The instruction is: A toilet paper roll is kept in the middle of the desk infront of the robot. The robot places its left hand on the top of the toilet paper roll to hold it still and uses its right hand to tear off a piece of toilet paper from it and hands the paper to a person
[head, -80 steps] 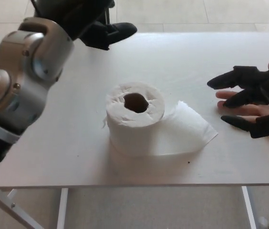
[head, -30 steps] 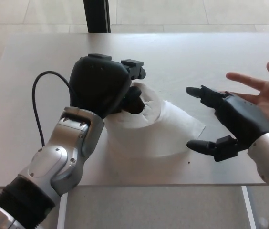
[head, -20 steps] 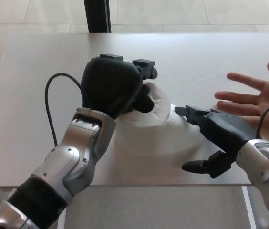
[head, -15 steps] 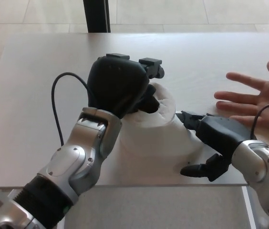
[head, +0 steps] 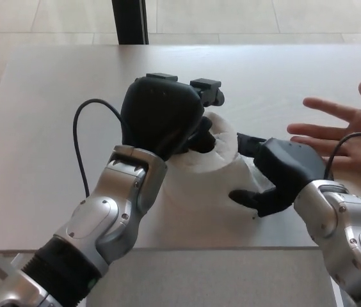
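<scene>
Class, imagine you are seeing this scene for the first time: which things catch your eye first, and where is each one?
The big black left hand pressing on top of the white toilet paper roll at the middle of the desk stands out first. Just right of the roll, the right hand reaches over the loose paper. At the right edge, a person's open hand rests on the desk.

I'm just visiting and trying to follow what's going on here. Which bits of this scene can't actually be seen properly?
All in the head view:
- Toilet paper roll: its top and core are mostly covered by the left robot hand.
- Loose paper sheet: partly hidden under the right robot hand, so it's unclear whether the paper is pinched.
- Person's hand: cut off by the right edge.
- Dark post behind the desk: cut off by the top edge.
</scene>
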Controlling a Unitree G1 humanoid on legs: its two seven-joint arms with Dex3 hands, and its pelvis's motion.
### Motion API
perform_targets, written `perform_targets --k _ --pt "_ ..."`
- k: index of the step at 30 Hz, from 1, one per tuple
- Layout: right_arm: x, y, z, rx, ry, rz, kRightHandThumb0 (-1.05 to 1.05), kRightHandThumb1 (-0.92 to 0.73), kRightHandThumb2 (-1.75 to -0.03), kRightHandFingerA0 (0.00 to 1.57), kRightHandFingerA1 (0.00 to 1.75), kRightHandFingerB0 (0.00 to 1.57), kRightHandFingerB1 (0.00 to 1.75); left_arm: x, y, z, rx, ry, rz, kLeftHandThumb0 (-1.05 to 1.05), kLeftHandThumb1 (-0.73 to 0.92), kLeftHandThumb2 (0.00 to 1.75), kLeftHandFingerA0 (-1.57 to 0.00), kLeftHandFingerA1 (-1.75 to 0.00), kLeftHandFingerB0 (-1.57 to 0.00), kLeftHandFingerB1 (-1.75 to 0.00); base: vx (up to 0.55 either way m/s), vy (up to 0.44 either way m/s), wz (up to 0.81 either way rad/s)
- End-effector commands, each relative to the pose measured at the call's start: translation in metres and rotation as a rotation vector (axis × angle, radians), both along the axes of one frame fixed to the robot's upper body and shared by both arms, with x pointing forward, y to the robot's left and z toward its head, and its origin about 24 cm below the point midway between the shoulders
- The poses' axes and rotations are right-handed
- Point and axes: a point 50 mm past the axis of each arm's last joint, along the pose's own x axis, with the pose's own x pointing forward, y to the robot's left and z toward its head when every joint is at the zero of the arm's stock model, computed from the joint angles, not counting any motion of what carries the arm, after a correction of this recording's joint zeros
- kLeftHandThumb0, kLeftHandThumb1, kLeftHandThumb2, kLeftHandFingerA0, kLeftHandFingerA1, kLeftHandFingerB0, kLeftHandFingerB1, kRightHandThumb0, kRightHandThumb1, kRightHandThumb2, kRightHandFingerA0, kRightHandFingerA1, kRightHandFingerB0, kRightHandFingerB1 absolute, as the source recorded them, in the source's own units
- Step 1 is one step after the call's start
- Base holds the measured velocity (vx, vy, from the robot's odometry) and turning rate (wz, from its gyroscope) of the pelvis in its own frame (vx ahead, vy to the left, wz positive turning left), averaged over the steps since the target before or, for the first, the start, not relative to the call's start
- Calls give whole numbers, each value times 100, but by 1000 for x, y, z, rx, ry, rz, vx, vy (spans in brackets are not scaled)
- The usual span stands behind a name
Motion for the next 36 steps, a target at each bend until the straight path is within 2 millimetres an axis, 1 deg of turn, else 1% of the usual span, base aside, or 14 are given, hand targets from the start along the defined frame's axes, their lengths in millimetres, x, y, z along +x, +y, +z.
perform_targets --k 1,5,7,9,13,14,17,18,19,20,21,27,34,36 --pt "-9 -3 -14 39 -202 -167 -36 -70 -69 94 163 57 105 -5 7 -18 -3 25 4 -35 56 80 -88 -72 -78 -55 0 0 0" --pt "-10 -6 -18 34 -206 -173 -37 -75 -67 90 172 72 118 -3 9 -14 -21 -3 10 -29 60 76 -86 -74 -74 -55 0 0 0" --pt "-12 -9 -21 34 -199 -182 -44 -65 -74 106 165 83 113 -3 10 -14 -41 1 12 -29 61 77 -86 -76 -71 -55 0 0 0" --pt "-13 -9 -23 34 -192 -191 -37 -75 -67 94 175 76 116 -3 12 -14 -45 -2 14 -30 60 76 -85 -78 -71 -56 0 0 0" --pt "-14 -12 -26 63 -188 -201 -36 -76 -62 91 175 75 107 -2 16 -18 -26 8 39 -33 59 79 -85 -75 -71 -54 0 0 0" --pt "-14 -12 -26 75 -192 -199 -37 -75 -63 91 175 77 88 -2 17 -20 -33 17 47 -32 60 75 -86 -73 -70 -54 0 0 0" --pt "-15 -11 -25 104 -199 -202 -32 -71 -66 92 175 81 78 -2 19 -21 -40 18 60 -33 60 75 -85 -72 -70 -54 0 0 0" --pt "-16 -11 -25 113 -199 -205 -30 -72 -73 89 173 78 100 -2 19 -22 -37 16 61 -32 60 74 -84 -72 -70 -54 0 0 0" --pt "-16 -11 -25 126 -205 -203 -30 -63 -82 110 163 83 111 -1 20 -23 -39 15 62 -33 60 75 -83 -72 -70 -55 0 0 0" --pt "-17 -11 -25 134 -207 -203 -24 -69 -89 91 171 77 122 -1 20 -24 -39 13 64 -33 60 75 -83 -71 -70 -55 0 0 0" --pt "-18 -12 -26 160 -214 -202 -22 -67 -101 89 175 74 150 -1 21 -24 -38 19 69 -33 61 74 -83 -70 -69 -54 0 0 0" --pt "-22 -14 -27 424 -214 -287 -21 -52 -129 94 175 76 157 -1 27 -28 -63 40 103 -33 61 73 -84 -75 -71 -57 0 0 0" --pt "-21 -10 -17 569 -295 -292 -22 -47 -140 93 175 76 159 -1 29 -32 -71 56 117 -34 60 74 -83 -77 -73 -58 0 0 0" --pt "-20 -8 -13 596 -316 -278 -22 -51 -130 90 175 73 165 -1 29 -33 -77 57 121 -34 60 74 -83 -76 -73 -57 0 0 0"
